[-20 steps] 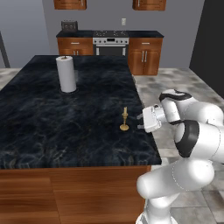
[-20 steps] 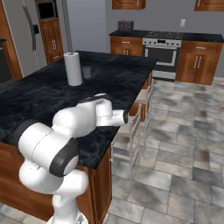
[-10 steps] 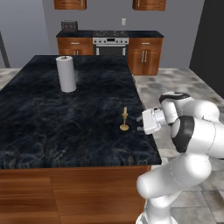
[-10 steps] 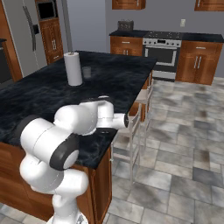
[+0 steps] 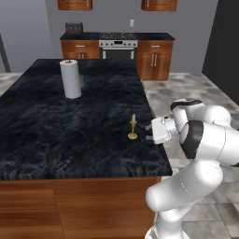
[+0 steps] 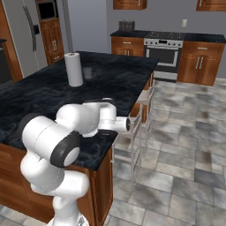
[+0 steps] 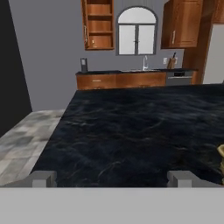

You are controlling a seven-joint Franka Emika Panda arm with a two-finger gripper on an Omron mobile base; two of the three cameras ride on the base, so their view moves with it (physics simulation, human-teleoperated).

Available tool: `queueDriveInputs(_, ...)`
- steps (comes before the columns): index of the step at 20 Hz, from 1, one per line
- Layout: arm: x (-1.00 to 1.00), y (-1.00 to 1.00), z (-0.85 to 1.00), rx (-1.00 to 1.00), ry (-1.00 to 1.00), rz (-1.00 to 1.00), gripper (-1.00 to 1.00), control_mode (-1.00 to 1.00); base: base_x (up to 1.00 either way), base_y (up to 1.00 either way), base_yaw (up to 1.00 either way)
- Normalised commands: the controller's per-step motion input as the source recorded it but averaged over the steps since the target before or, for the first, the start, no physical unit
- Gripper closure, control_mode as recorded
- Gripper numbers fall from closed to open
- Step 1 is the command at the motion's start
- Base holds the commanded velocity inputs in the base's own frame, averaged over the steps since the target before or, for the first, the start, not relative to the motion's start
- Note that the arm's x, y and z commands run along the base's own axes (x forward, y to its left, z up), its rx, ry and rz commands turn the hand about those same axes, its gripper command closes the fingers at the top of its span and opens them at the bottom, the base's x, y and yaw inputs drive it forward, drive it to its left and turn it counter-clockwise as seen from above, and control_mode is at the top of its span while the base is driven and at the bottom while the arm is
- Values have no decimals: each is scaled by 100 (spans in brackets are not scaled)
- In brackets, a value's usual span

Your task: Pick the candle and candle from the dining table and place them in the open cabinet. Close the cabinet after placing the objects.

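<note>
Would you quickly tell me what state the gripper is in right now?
Gripper: open, holding nothing, beside the taper candle on the dining table.

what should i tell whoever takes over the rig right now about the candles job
Gripper: open, empty, at the dining table's right edge, level with the thin cream taper candle on its slender brass stick and apart from it.
The taper stands upright on the black white-veined marble dining table; its brass base shows at the right edge of the hand view.
The second candle: cannot be told from these views.
An open-shelved reddish-brown wooden wall cabinet hangs on the far wall in the hand view.
Done: nothing placed yet.
Left: grasp the taper, take both candles to the cabinet, close it.
</note>
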Motion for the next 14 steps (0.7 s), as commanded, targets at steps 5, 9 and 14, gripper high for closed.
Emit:
queueDriveInputs(5,12,0,0,3,0,0,-100,-100,0,0,0)
queueDriveInputs(9,10,0,0,3,0,0,-100,-100,0,0,0)
queueDriveInputs(14,10,0,-3,2,0,0,-100,-100,0,0,0)
